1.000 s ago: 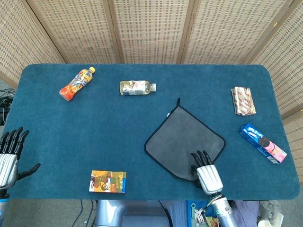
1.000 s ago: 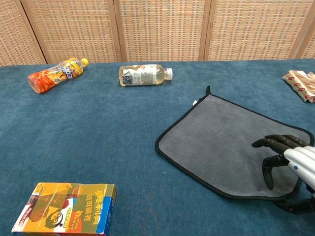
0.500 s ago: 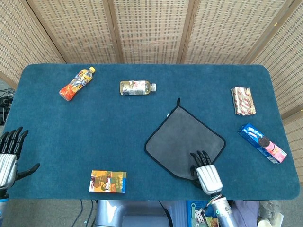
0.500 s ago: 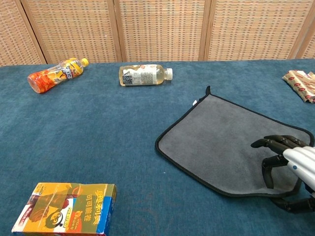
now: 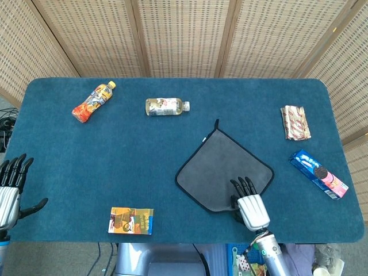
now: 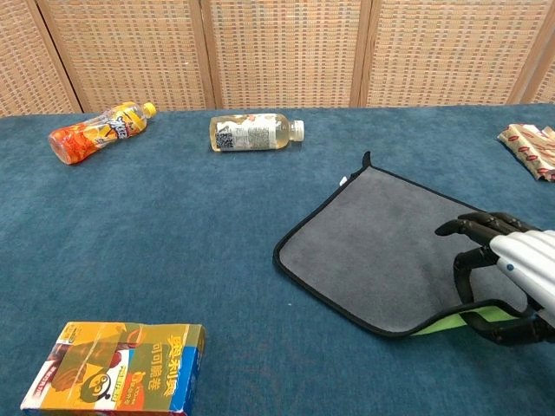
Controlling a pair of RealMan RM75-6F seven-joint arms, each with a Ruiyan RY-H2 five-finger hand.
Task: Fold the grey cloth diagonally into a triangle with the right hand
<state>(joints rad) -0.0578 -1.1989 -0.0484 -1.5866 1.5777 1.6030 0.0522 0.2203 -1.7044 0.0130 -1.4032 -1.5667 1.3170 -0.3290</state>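
The grey cloth (image 5: 221,167) with black trim lies flat as a diamond right of the table's middle, one corner pointing away from me. My right hand (image 5: 248,201) sits at its near corner, fingers on top and thumb under the edge, pinching it. In the chest view that corner of the grey cloth (image 6: 390,243) is raised off the table in my right hand (image 6: 507,273), and a green underside (image 6: 442,324) shows. My left hand (image 5: 10,192) hovers at the table's near left edge, fingers apart and holding nothing.
An orange bottle (image 5: 92,102) and a clear bottle (image 5: 167,106) lie at the back. A yellow box (image 5: 131,221) lies near the front edge. A snack packet (image 5: 295,122) and a blue cookie pack (image 5: 318,173) lie at the right.
My right hand has pinched the cloth's near corner and lifted it slightly away from me, exposing the green underside. The left hand has stayed put.
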